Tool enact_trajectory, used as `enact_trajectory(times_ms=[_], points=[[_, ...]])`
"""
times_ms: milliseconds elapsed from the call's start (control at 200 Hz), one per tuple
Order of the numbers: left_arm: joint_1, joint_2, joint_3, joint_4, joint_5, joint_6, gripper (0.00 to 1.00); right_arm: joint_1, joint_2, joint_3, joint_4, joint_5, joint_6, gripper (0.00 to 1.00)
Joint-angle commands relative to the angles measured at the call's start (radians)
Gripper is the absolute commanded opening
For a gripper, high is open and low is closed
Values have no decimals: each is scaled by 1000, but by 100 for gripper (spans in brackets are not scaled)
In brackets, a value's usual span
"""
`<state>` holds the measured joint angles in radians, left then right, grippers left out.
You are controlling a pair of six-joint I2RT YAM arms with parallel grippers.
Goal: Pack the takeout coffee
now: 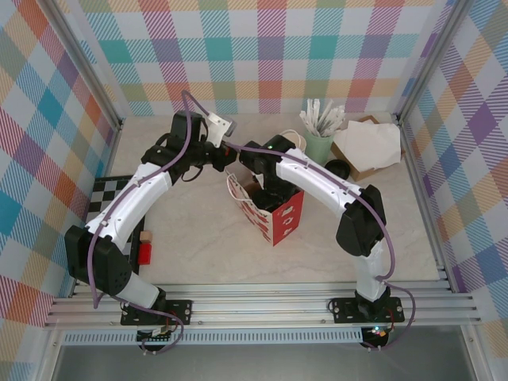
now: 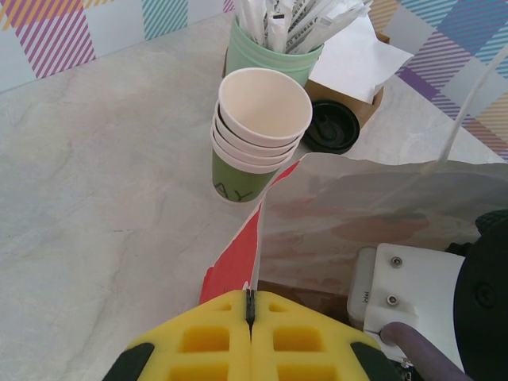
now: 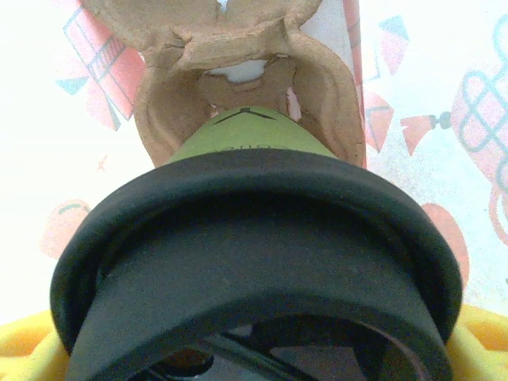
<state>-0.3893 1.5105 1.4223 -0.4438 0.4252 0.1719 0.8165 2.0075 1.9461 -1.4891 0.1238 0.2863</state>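
Down inside the paper bag (image 1: 283, 220), the takeout coffee (image 3: 246, 143) stands close to upright: its long axis runs top to bottom, lid (image 3: 262, 238) up toward the wrist camera and base pointing down at the bag's floor. The base sits in the opening of a brown cardboard holder (image 3: 167, 95), whose torn-looking flaps rise around the lower part of the cup; whether the base has settled fully into it cannot be told. The right arm (image 1: 317, 178) curls in from the right side of the table (image 1: 198, 238), elbow high, with its wrist bent down over the bag's open mouth. The right gripper (image 3: 254, 357) has its jaws spread wide, clamped on the takeout coffee, with a yellow pad (image 3: 24, 349) showing on either side of the lid's rim. The left arm (image 1: 135, 198) sweeps up from the left base and bends across to the bag's far left corner. The left gripper (image 2: 251, 305) is pressed together on the bag's top edge, a strip of red and white paper pinched in the seam between its yellow fingers. The cup's wall is plain olive green with a thin dark line mark printed on it, and the lid is round, matt black, with a raised rim. The bag's inner walls are white, with red and teal drawings showing through.
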Motion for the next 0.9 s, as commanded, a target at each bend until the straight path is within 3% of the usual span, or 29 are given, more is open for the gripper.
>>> enact_trajectory(times_ms=[0, 895], points=[[9, -4, 30, -1, 12, -8, 0, -5, -36, 1, -28, 19, -16, 54], [12, 4, 25, 5, 25, -14, 0, -14, -91, -42, 70, 37, -30, 54]])
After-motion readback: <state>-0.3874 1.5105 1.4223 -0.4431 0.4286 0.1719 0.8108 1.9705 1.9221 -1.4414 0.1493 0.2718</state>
